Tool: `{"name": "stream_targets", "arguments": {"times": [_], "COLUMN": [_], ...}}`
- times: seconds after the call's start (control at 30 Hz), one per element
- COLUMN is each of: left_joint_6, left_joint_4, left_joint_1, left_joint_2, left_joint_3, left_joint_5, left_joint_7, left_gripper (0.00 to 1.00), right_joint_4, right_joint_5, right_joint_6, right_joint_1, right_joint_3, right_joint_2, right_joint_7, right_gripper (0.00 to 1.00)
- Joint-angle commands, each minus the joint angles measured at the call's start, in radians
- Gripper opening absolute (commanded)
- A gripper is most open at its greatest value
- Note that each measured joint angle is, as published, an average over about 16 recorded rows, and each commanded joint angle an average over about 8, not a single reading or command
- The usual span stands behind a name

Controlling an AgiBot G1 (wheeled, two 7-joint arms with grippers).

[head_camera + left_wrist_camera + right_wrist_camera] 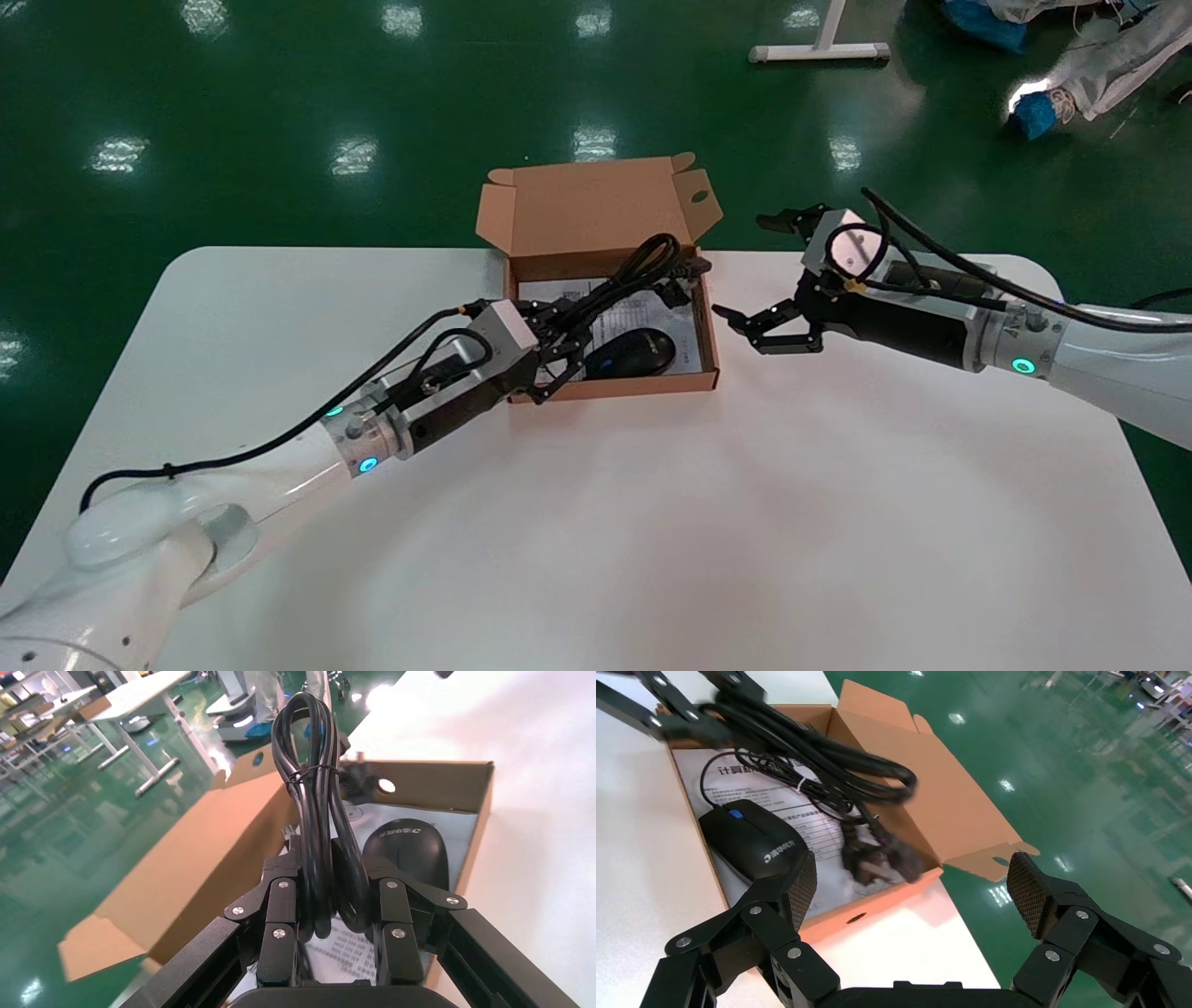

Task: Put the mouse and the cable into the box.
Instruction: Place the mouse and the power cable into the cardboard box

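Bearing every other item, a white table (596,540) with rounded corners comes first in our count; a green floor (279,93) lies beyond it.

Next we enter a shallow brown cardboard box (615,384). It stands at the table's far edge near the middle, with its lid thrown back and upright behind it. A printed paper sheet (643,317) lines its bottom.

We find the left gripper (559,347) at the box's near left corner, reaching over the rim, clenched on one end of the cable (643,266). In the left wrist view this gripper (335,881) pinches the looped end of the bundle between its two fingers (281,903).

We place the right gripper (743,268) just beside the box's right wall, above the table. It is spread wide and grasps nothing. In the right wrist view it (914,878) gapes with the box (891,903) beyond.

The cable (309,769) is black and thick, folded into a bundle and tied with a thin band near the middle. It is raised over the box, slanting from the left gripper toward the far right corner. Its plugs hang by the right wall, and we cannot tell whether they touch the sheet (736,783).

The mouse (631,352) is black and lies inside the box on the sheet. It sits in the near right part, close to the front wall and near the left gripper's fingers. The wrist views show it (406,846) (754,843) flat, with the cable (807,752) passing above and beside it.
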Motion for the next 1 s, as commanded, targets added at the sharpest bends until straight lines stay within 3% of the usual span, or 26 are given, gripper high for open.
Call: {"name": "stream_targets", "arguments": {"times": [0.03, 0.4, 0.77, 0.83, 1.0], "left_joint_6": [0.011, 0.141, 0.203, 0.206, 0.209], "left_joint_4": [0.085, 0.307, 0.426, 0.443, 0.476], "left_joint_1": [-0.035, -0.106, -0.148, -0.155, -0.169], "left_joint_2": [0.034, 0.043, 0.053, 0.055, 0.058], "left_joint_3": [-0.002, -0.049, -0.053, -0.052, -0.049], "left_joint_5": [-0.003, -0.067, -0.074, -0.073, -0.068], "left_joint_7": [0.047, 0.225, 0.296, 0.301, 0.308], "left_gripper": [0.00, 0.00, 0.03, 0.13, 0.74], "right_joint_4": [-0.001, -0.005, -0.007, -0.007, -0.008], "right_joint_5": [0.000, 0.000, 0.000, 0.000, 0.001], "right_joint_6": [0.000, -0.001, -0.002, -0.002, -0.002], "right_joint_1": [0.000, 0.002, 0.003, 0.003, 0.003], "right_joint_3": [0.000, 0.000, 0.000, 0.000, 0.000], "right_joint_2": [0.000, -0.001, -0.001, -0.001, -0.001], "right_joint_7": [-0.001, -0.003, -0.005, -0.005, -0.005], "right_gripper": [1.00, 1.00, 1.00, 1.00, 1.00]}}
